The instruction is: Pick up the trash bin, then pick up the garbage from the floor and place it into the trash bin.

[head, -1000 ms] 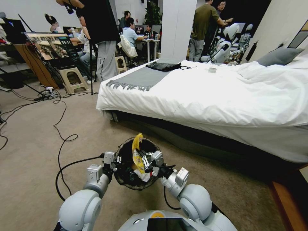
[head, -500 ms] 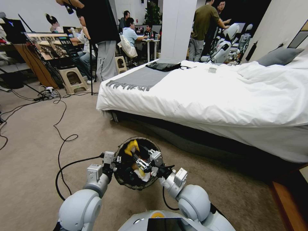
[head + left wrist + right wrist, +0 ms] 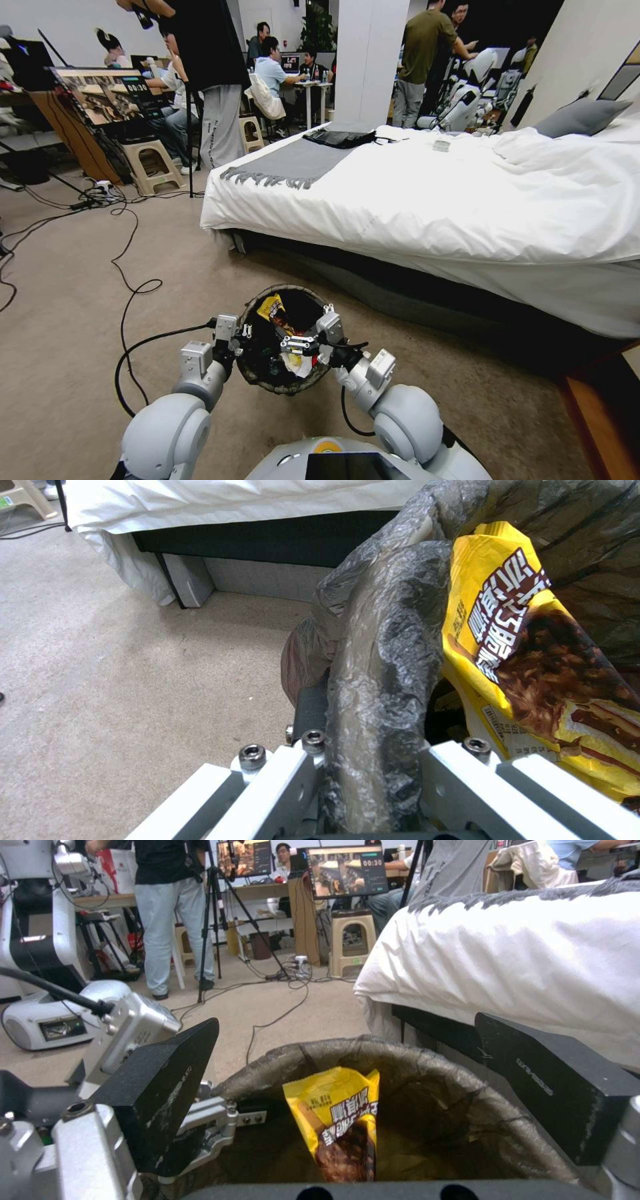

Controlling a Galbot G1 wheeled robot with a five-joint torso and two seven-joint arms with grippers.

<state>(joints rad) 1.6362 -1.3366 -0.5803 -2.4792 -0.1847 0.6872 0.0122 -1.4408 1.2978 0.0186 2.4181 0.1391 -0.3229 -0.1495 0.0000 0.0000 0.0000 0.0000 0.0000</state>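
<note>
The trash bin [image 3: 248, 371], round with a black liner over its rim, hangs just in front of my body. My left gripper [image 3: 235, 333] is shut on its near-left rim, and the left wrist view shows the liner-wrapped rim [image 3: 373, 690] clamped between the fingers [image 3: 293, 785]. My right gripper [image 3: 301, 344] hovers over the bin's mouth, open and holding nothing, its black fingers [image 3: 163, 1090] spread wide. A piece of garbage, a yellow snack wrapper [image 3: 271, 308] [image 3: 341, 1125] [image 3: 527, 670], leans inside the bin against the liner. White tissue [image 3: 293, 363] lies deeper inside.
A white-sheeted bed [image 3: 433, 200] fills the front right, its dark base close to the bin. Black cables [image 3: 130, 293] trail across the beige carpet on the left. A stool [image 3: 152, 165], a tripod and several people stand farther back. A wooden edge [image 3: 600, 420] sits at the lower right.
The right gripper held the yellow wrapper upright over the bin, then opened. The wrapper now rests inside the bin. The left gripper kept its hold on the rim.
</note>
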